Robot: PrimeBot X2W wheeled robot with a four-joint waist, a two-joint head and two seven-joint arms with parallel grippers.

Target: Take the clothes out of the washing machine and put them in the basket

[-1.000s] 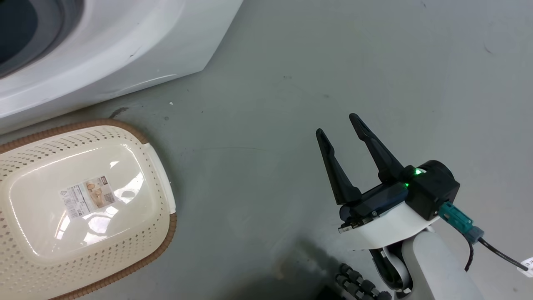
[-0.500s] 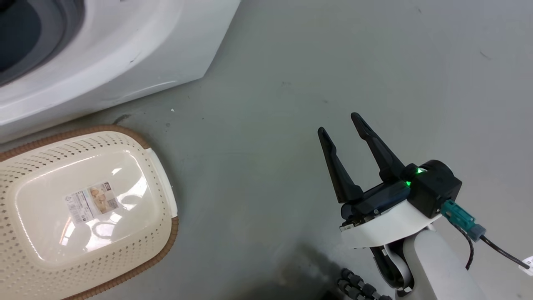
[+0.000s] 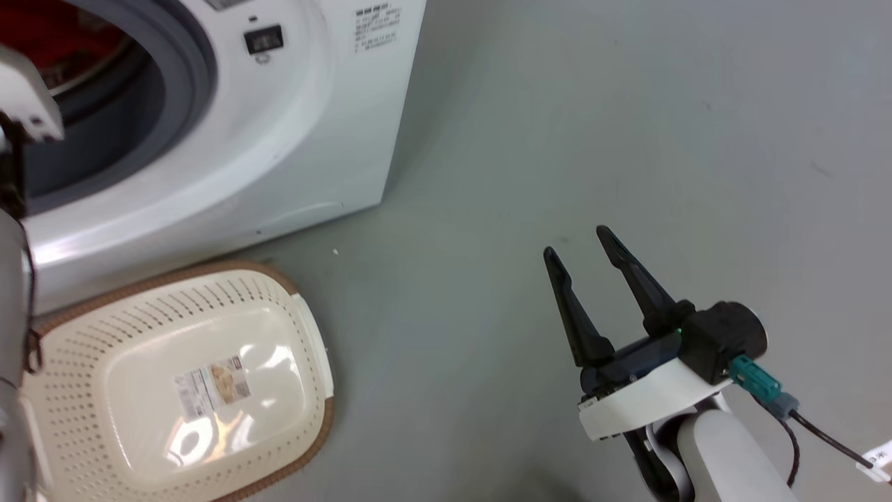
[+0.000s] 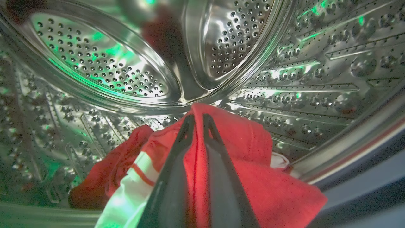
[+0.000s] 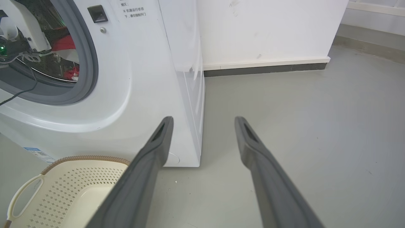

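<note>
Inside the perforated steel drum [image 4: 104, 69] of the white washing machine [image 3: 293, 139], my left gripper [image 4: 197, 116] is shut on the red clothes [image 4: 253, 152]. A fold of red cloth is pinched between its fingers, and white trim lies lower left. From the head view, red cloth [image 3: 42, 28] shows through the grey gasket, with my pale left forearm [image 3: 14, 279] reaching in. The cream basket [image 3: 160, 275] stands on the floor before the machine with nothing in it but its label. My right gripper [image 3: 577, 241] hangs open over bare floor, right of the basket.
In the right wrist view the open right gripper [image 5: 203, 119] points past the machine's corner [image 5: 190, 95], with the basket [image 5: 85, 157] at lower left. A white wall with dark skirting [image 5: 265, 65] stands behind. Grey floor [image 3: 627, 104] spreads to the right.
The head camera has tilted up, so more of the machine's front and opening shows and the left forearm has come into view. The right gripper stays open in about the same place.
</note>
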